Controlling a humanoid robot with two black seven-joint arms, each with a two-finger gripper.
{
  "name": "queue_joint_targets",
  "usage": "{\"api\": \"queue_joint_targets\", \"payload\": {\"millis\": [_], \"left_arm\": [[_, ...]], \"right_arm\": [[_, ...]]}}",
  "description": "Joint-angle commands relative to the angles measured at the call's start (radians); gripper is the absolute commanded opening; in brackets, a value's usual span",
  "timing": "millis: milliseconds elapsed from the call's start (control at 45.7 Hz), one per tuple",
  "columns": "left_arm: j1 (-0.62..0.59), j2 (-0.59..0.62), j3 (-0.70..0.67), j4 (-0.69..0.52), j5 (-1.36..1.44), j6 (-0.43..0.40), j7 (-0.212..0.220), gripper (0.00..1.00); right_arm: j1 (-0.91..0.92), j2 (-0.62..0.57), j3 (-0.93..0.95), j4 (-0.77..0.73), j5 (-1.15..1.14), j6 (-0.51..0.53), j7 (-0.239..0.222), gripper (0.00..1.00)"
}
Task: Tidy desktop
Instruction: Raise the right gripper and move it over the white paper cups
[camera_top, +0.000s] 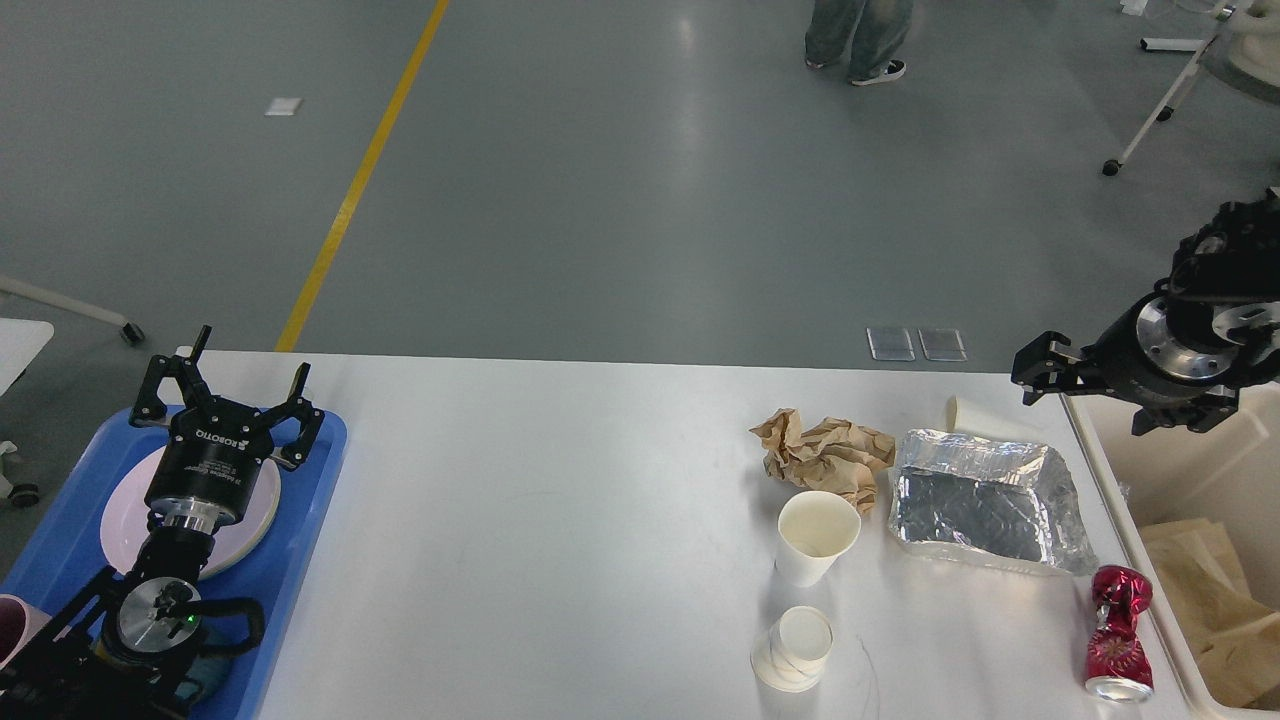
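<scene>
The left gripper (222, 385) hangs over the far end of a blue tray (60, 530), and its two fingers stand wide apart with nothing between them. Below it, on the tray, lies a pale pink plate (245, 515), partly hidden by the arm. The tray sits on the left end of the desktop (540, 520), which is white and fills the lower part of the view.

The right gripper (1045, 372) is in the air above the far right corner of the desktop, at the inner edge of a beige bin (1190, 450). It points to the left and its fingers stand wide apart. Nothing is seen in it.

Just below this gripper, on the desktop, lies a foil tray (985, 505); a paper cup on its side (975, 418) shows behind it. To the left of the foil tray is a crumpled brown paper (825, 455). Touching the paper's near edge stands an upright cup (815, 540), and nearer still a second cup stands upside down. A crushed red can (1120, 635) lies near the right edge, just beside the bin. Inside the bin there is brown paper (1220, 610).
</scene>
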Motion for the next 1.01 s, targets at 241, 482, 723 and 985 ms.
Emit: {"api": "queue_joint_targets", "payload": {"millis": [241, 482, 723, 985], "left_arm": [[0.0, 0.0, 0.0, 0.0, 0.0, -0.001, 0.0, 0.96], [0.0, 0.0, 0.0, -0.001, 0.0, -0.001, 0.0, 0.96], [0.0, 0.0, 0.0, 0.0, 0.0, -0.001, 0.0, 0.96], [0.0, 0.0, 0.0, 0.0, 0.0, -0.001, 0.0, 0.96]], "right_arm": [[0.191, -0.034, -0.004, 0.186, 0.084, 0.466, -0.002, 1.0], [0.246, -0.031, 0.001, 0.196, 0.11, 0.402, -0.002, 1.0], [0.33, 0.084, 0.001, 0.269, 0.123, 0.287, 0.0, 0.97], [0.171, 0.149, 0.096, 0.236, 0.143, 0.125, 0.0, 0.98]]}}
